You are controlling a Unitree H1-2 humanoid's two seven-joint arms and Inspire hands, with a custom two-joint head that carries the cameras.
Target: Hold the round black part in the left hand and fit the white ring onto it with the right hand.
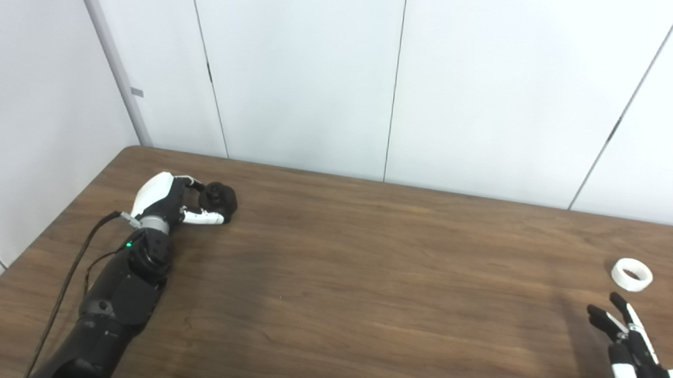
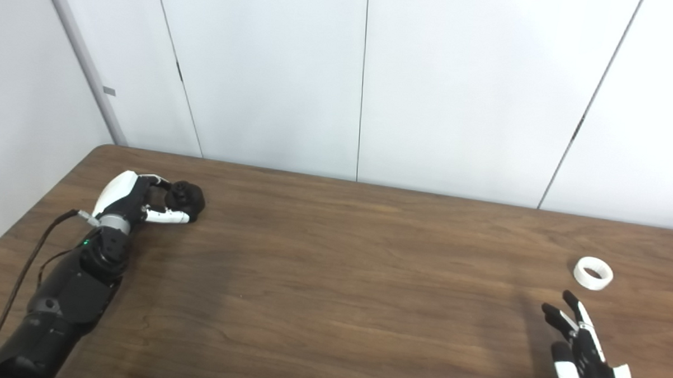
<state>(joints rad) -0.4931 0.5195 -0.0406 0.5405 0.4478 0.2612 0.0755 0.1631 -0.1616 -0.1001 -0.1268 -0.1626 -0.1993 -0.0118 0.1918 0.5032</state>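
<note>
While the left hand (image 1: 171, 203) is gripping the round black part (image 1: 218, 200) near the table's (image 1: 367, 279) far-left corner, the right hand (image 1: 630, 345) is waiting spread beside the white ring (image 1: 632, 274), well apart.

Left hand (image 1: 171, 203) curled; right hand (image 1: 631, 339) spread.

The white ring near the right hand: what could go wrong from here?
1. The white ring lies flat on the table, just beyond the open right hand; fingers coming low might push it away instead of gripping it.
2. The left hand wraps the round black part far across the table, still resting on the wood, so a loose hold may slip when lifting.
</note>
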